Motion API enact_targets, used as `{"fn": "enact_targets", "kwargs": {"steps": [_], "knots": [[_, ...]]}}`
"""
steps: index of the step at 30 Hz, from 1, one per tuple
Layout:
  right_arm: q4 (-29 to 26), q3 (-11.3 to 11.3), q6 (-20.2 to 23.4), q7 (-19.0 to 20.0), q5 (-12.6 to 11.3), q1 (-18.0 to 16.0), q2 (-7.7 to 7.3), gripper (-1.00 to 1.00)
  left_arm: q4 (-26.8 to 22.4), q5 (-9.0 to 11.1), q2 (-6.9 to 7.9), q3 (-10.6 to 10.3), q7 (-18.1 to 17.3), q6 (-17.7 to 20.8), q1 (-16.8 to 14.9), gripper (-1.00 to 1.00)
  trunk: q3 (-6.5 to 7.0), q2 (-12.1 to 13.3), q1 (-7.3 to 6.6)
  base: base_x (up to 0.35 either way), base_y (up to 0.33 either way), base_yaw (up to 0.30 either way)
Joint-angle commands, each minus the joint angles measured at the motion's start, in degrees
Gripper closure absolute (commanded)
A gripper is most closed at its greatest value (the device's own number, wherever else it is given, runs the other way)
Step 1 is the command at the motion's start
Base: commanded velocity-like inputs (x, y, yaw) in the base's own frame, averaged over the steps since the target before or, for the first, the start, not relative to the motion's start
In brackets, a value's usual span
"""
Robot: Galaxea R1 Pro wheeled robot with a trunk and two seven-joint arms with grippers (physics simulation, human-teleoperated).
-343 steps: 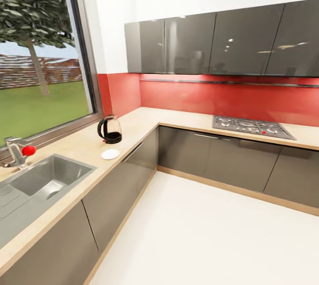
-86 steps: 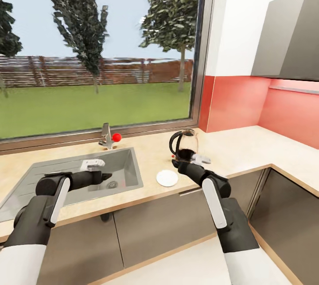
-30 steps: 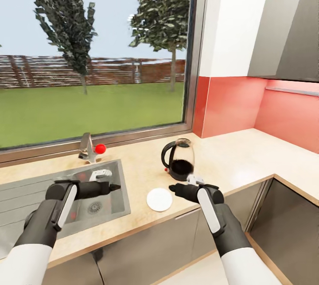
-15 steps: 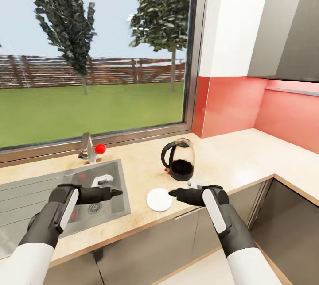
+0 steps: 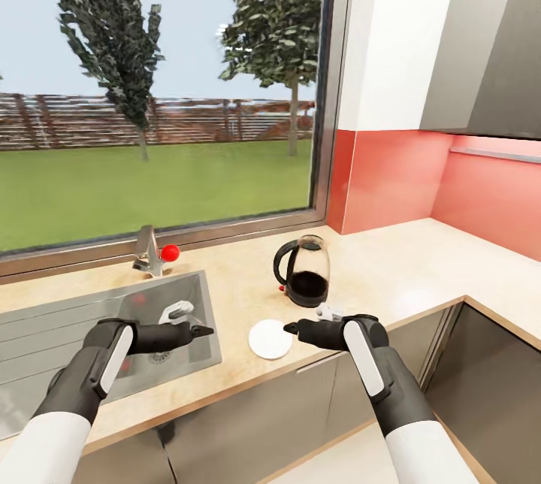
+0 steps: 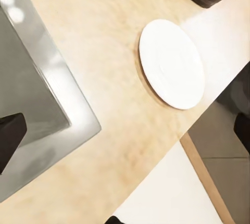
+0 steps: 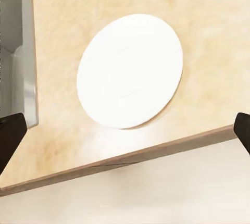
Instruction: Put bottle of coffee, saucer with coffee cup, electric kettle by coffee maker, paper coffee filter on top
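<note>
Hovering right gripper (image 5: 288,329) just beside saucer (image 5: 270,339), jaws spread wide, empty. Risk: thin flat dish near countertop (image 5: 391,273) edge, easily nudged off. Left gripper (image 5: 209,331) over the sink, open, empty.

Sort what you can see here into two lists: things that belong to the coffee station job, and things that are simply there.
Belonging to the job:
- saucer, bare, near the counter's front edge
- electric kettle, behind the saucer
- countertop

Simply there:
- sink
- tap with a red knob
- window
- wall cabinet
</note>
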Motion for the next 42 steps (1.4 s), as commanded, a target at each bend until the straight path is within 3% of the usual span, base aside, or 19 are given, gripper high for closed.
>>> {"fn": "enact_targets", "kwargs": {"steps": [1,6,14,28,38,42], "knots": [[-0.06,-0.01,0.2,-0.18,-0.19,-0.02,0.01,-1.0,0.01,0.2,-0.04,0.1,-0.15,0.34,-0.01,-1.0,-0.05,-0.06,0.03,0.0,0.0,0.0],[-0.21,-0.02,0.2,0.31,-0.22,-0.02,-0.01,-1.0,0.03,0.23,-0.35,0.07,-0.39,0.24,0.0,-1.0,-0.05,-0.06,0.03,0.007,0.0,0.0],[0.09,-0.09,0.28,4.96,-0.13,-0.02,-0.24,-1.0,0.03,0.22,-0.43,0.29,-0.44,0.07,0.06,-1.0,-0.05,-0.06,0.03,0.208,0.0,0.0],[0.36,-0.03,0.29,5.29,-0.01,-0.02,-0.26,-1.0,0.03,0.22,-0.46,0.02,-0.44,0.03,0.34,-1.0,-0.05,-0.06,0.03,0.101,-0.077,0.0],[4.45,0.04,0.29,5.37,-0.05,0.05,-0.24,-1.0,0.66,0.19,-0.58,-0.03,-0.62,0.06,0.6,-1.0,-0.05,-0.06,0.03,0.031,-0.031,0.0],[4.89,0.07,0.29,5.39,-0.07,0.09,-0.19,-1.0,1.81,0.89,-0.59,-0.03,-2.25,0.01,0.62,-1.0,-0.05,-0.06,0.03,0.002,-0.002,0.0]]}}
